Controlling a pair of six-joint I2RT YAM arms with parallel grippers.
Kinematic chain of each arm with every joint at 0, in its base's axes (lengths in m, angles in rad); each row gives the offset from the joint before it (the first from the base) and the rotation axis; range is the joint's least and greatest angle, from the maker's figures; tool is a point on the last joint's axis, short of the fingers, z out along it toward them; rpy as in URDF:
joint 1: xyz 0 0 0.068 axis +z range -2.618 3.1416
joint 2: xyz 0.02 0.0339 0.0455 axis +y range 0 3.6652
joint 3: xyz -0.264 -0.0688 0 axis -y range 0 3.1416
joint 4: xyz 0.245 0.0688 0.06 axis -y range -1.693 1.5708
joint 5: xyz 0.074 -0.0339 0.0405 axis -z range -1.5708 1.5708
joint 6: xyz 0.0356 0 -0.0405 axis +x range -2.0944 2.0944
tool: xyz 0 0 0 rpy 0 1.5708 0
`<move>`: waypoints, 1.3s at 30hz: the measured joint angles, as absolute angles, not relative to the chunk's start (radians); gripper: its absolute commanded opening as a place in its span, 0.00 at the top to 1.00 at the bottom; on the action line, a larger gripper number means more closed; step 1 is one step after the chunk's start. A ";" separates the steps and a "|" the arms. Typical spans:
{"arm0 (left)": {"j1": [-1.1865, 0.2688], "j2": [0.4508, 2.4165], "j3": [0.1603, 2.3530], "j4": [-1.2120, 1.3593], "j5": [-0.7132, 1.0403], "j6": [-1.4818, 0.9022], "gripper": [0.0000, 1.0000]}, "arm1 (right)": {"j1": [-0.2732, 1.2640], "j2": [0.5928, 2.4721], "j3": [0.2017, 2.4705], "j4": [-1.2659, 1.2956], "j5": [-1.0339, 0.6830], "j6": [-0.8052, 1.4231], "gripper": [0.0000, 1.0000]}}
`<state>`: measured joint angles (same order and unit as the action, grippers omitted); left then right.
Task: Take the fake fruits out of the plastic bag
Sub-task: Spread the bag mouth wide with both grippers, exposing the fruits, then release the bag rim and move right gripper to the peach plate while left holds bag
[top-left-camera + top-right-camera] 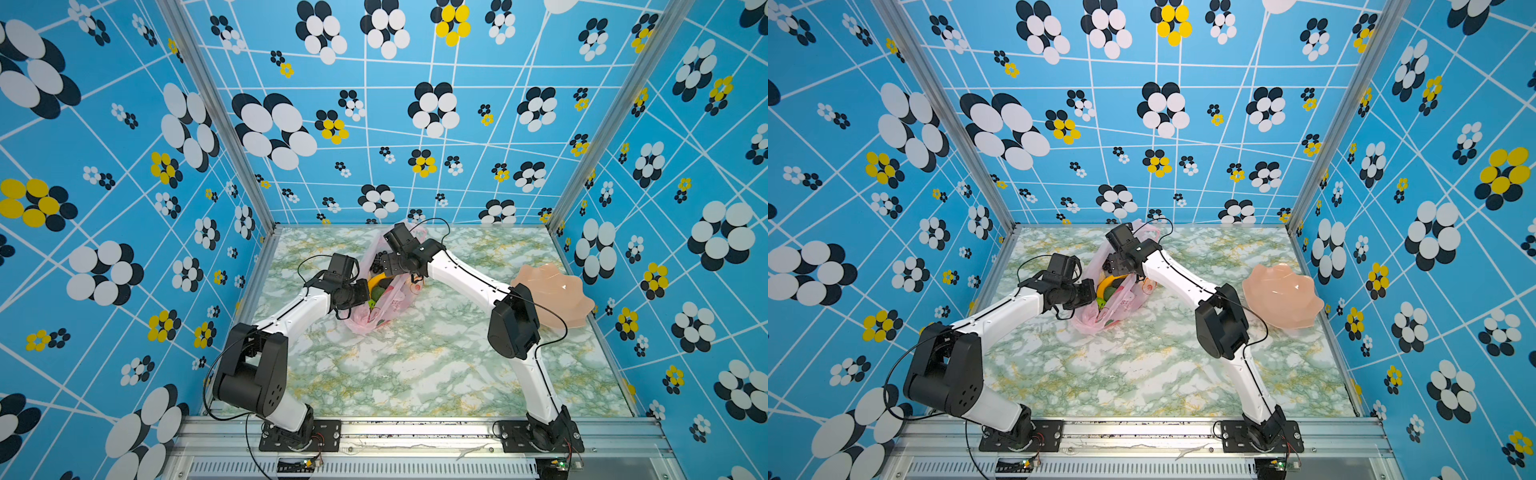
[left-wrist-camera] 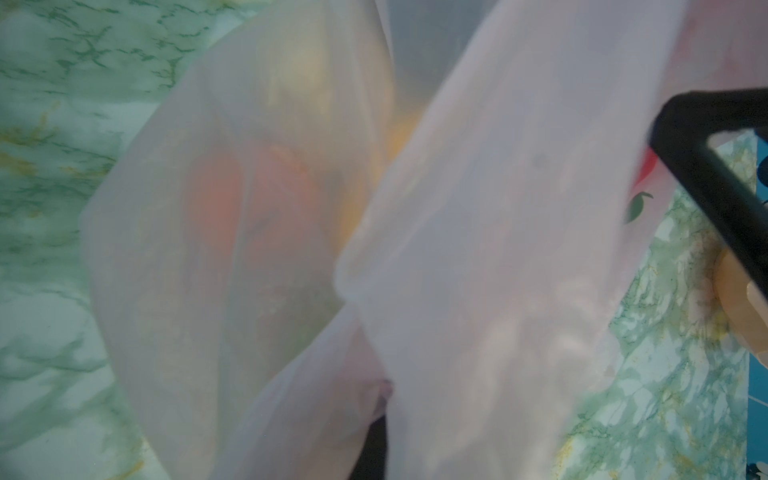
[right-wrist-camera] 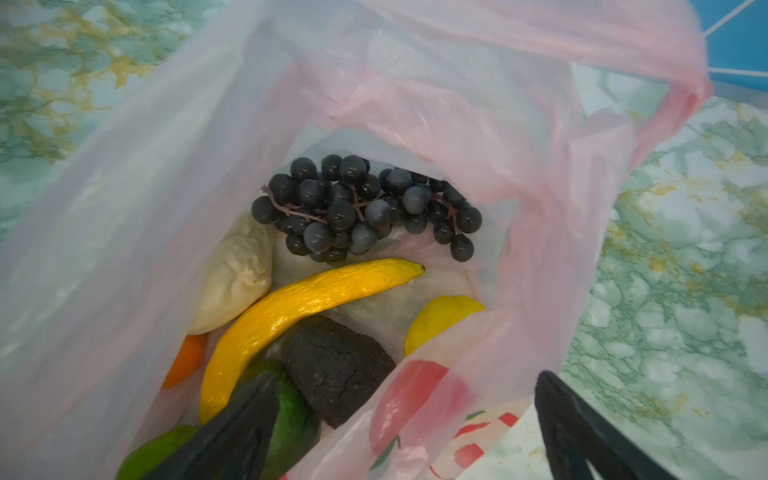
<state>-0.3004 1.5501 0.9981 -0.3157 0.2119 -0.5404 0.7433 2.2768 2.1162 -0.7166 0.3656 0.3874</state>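
The pink plastic bag (image 1: 384, 313) (image 1: 1102, 320) lies at the middle back of the table with its mouth held open. My left gripper (image 1: 365, 291) (image 2: 376, 415) is shut on the bag's thin film at its left rim. My right gripper (image 1: 380, 266) (image 3: 403, 399) hangs open over the mouth, one finger inside and one outside the bag wall. Inside lie the fake fruits: a dark grape bunch (image 3: 361, 208), a banana (image 3: 299, 307), an avocado (image 3: 332, 365), a yellow ribbed fruit (image 3: 440, 320), a small orange (image 3: 187, 359), a green fruit (image 3: 295, 415) and a pale piece (image 3: 237, 274).
A peach scalloped bowl (image 1: 557, 299) (image 1: 1283, 295) stands at the right edge of the marble-patterned table (image 1: 415, 365), behind my right elbow. Blue patterned walls close in the back and both sides.
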 measured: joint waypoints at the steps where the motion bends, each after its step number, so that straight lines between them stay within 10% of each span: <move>1: -0.303 1.550 0.998 -0.315 0.210 -0.541 1.00 | 0.743 2.300 2.135 -0.729 0.378 0.395 0.01; 6: -0.308 1.550 0.998 -0.313 0.207 -0.544 1.00 | 0.743 2.413 2.228 -0.788 0.429 0.421 0.07; 15: -0.308 1.550 0.998 -0.313 0.186 -0.543 1.00 | 0.743 2.249 1.875 -0.724 0.481 0.426 0.50; 25: -0.305 1.550 0.994 -0.313 0.156 -0.543 1.00 | 0.737 1.959 1.460 -0.537 0.431 0.436 0.66; 39: -0.156 1.543 0.941 -0.281 0.179 -0.569 1.00 | 0.698 2.098 1.488 -0.389 0.230 0.464 0.91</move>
<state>-0.1562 1.5433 0.9409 -0.2810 0.1787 -0.5694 0.6979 2.0983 1.4883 -0.3885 0.2298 0.4644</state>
